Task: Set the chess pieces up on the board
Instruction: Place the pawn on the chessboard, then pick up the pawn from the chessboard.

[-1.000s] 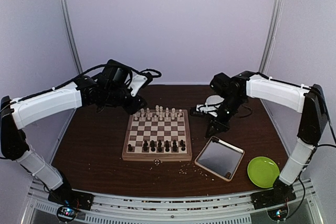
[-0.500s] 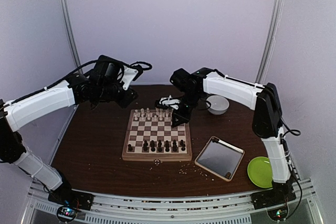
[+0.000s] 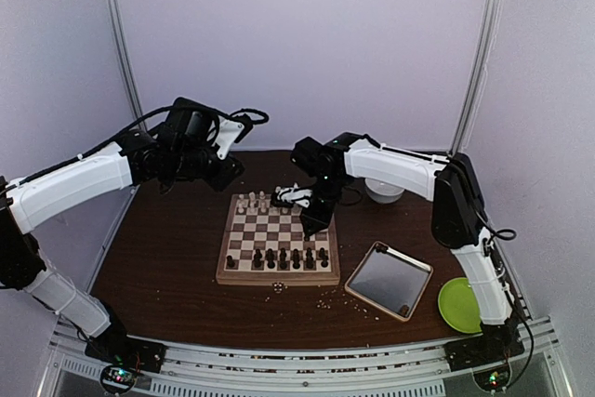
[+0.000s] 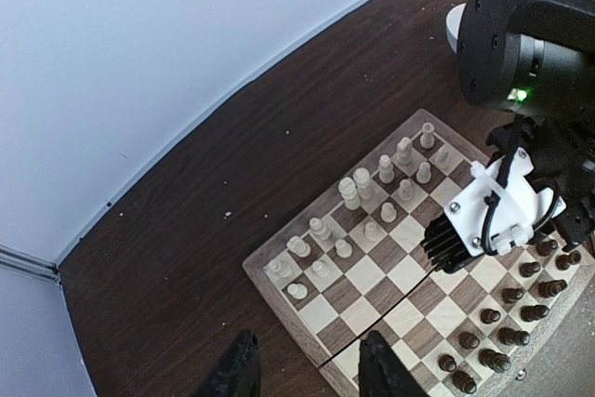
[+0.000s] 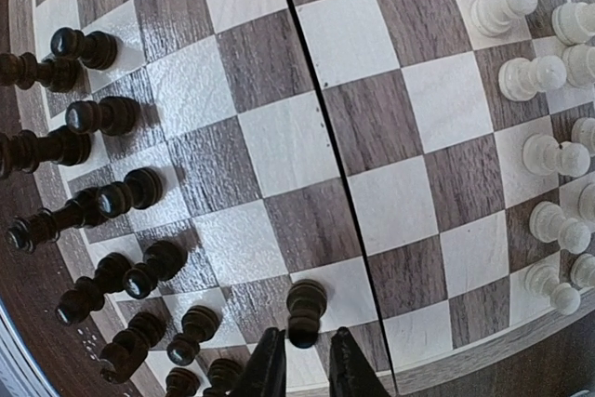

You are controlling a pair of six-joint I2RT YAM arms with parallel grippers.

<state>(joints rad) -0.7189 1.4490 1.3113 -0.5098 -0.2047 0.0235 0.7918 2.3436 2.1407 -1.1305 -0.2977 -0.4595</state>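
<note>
The board [image 3: 279, 278] lies in the middle of the table. Cream chess pieces [image 3: 260, 202] stand along its far rows and dark chess pieces [image 3: 279, 256] along its near row. My right gripper [image 3: 308, 224] is over the board's right half, shut on a dark piece [image 5: 305, 311] just above a light square near the dark rows [image 5: 102, 113]. Cream pieces [image 5: 530, 76] show at the right of that view. My left gripper [image 3: 231, 172] is open and empty, above the table at the board's far left corner [image 4: 372, 276], with the cream pieces [image 4: 358, 191] ahead of it.
A shiny metal tray [image 3: 389, 279] lies right of the board, a green plate [image 3: 466, 304] beyond it at the near right. A white bowl [image 3: 383, 191] stands behind the right arm. Pale crumbs [image 3: 325, 299] lie in front of the board.
My right gripper swung left from beside the tray to over the board's right half, then came a little nearer. My left gripper pulled back from the board's far left corner.
</note>
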